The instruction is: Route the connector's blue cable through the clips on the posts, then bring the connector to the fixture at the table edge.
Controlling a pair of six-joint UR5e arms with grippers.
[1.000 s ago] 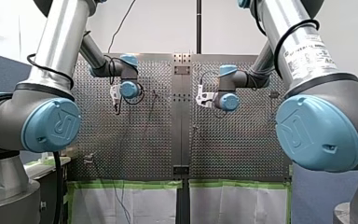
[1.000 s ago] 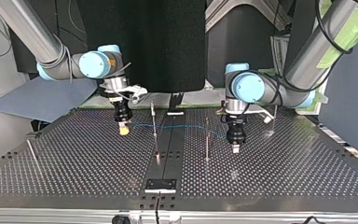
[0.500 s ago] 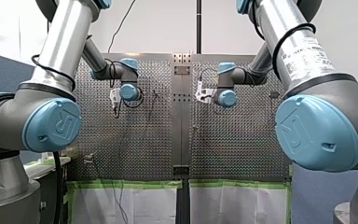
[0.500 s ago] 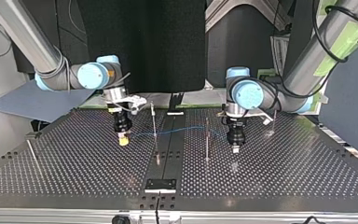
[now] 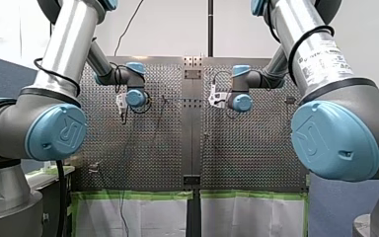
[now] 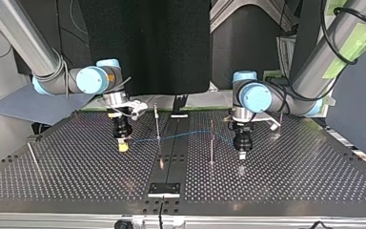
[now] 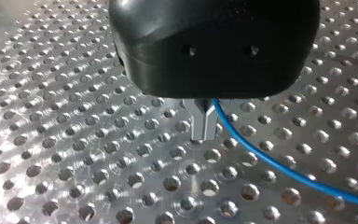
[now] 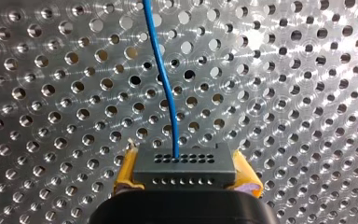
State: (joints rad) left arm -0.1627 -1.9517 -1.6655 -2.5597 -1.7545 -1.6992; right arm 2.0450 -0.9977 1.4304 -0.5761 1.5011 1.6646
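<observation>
The right wrist view gives what the wider views cannot. The right tool (image 8: 186, 173) pinches the grey connector (image 8: 185, 162) between its yellow pads (image 8: 127, 170). The blue cable (image 8: 164, 88) leaves the connector's middle holes and runs ahead over the perforated table (image 8: 51, 70).

The left wrist view shows the left tool (image 7: 204, 136) with its metal fingers (image 7: 200, 121) pressed together on the cable, which trails away beside them above the table.

Only the top view takes in the whole run. The cable stretches from the right tool at that view's left, crosses the first post (image 6: 157, 121) and the second post (image 6: 212, 143), and drops to the left tool at the view's right. Whether it sits in the clips cannot be told. Both tools hang close above the table, well apart.

In the front view the tools are too small to read.
</observation>
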